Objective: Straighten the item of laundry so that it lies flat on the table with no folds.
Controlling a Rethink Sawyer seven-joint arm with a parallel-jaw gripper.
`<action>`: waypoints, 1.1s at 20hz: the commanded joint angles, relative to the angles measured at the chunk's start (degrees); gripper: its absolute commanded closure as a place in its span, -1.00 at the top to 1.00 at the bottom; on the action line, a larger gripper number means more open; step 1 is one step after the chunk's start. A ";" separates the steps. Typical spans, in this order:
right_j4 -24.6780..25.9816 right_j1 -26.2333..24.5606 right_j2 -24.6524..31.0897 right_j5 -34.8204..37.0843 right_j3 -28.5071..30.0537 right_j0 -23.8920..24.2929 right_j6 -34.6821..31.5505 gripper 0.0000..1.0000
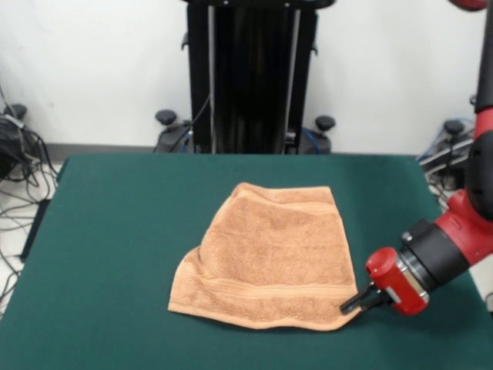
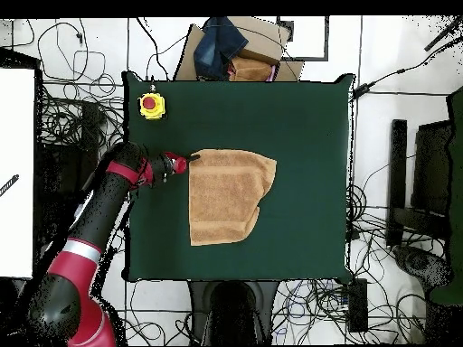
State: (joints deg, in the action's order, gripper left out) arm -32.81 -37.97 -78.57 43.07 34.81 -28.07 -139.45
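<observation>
Reaching low, the gripper point(image 1: 353, 303) meets the towel point(image 1: 269, 258) corner, apparently pinching it, fingers narrow; towel lies rumpled mid-table point(image 1: 115, 231), cables point(image 2: 54, 54) beyond.

A yellow box with a red button point(image 2: 152, 106) sits beside tangled floor cables point(image 2: 63, 126).

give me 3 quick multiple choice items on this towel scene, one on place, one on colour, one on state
1. Where is the gripper?
A. at a towel corner
B. at the table's middle
C. above the yellow box

2. What colour is the table?
A. white
B. dark green
C. red

3. How does the towel lie?
A. rolled up
B. hanging off the edge
C. spread out, one corner folded in

Key: 1 A, its tips meet the towel's corner. 2 B, the top is green. 3 C, one corner is cut off in the overhead view.
</observation>
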 commanded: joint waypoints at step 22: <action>17.55 49.53 45.59 -21.52 47.18 0.47 9.32 -1.00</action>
State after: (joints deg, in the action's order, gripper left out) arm -21.89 -5.35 -48.48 23.81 67.82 -30.48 -139.44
